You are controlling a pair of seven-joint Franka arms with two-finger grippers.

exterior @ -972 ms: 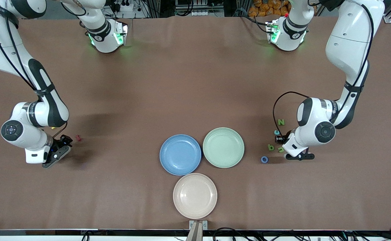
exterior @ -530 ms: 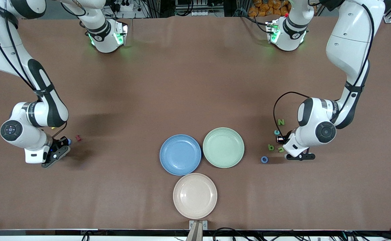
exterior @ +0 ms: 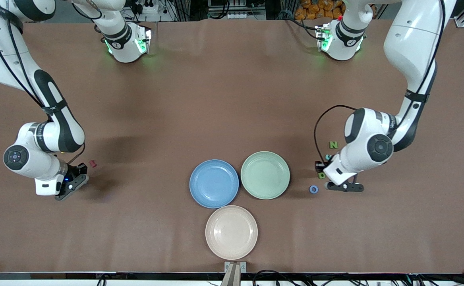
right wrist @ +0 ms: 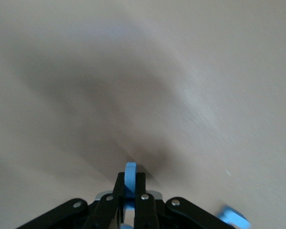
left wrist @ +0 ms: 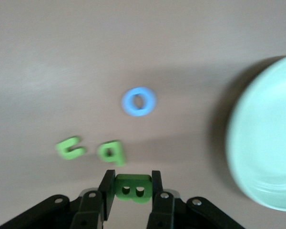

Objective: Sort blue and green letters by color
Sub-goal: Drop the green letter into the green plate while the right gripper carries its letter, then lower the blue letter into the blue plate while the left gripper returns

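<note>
Brown covering spreads over the surface point(exterior: 224, 103), where nearest the front camera a beige plate point(exterior: 231, 232) lies, then a blue plate point(exterior: 213, 183) beside a green plate point(exterior: 265, 174). Toward the left arm's end sit a blue ring letter point(exterior: 314, 189), two green letters point(left wrist: 112, 151) and a green N point(exterior: 333, 145), and above them the left pincer point(left wrist: 132, 191) is clamped on a green letter point(left wrist: 132, 188). Toward the right arm's end, near a red letter point(exterior: 93, 163), the right pincer point(right wrist: 129, 196) is clamped on a blue letter point(right wrist: 130, 177), another blue piece point(right wrist: 232, 217) lying close by.
</note>
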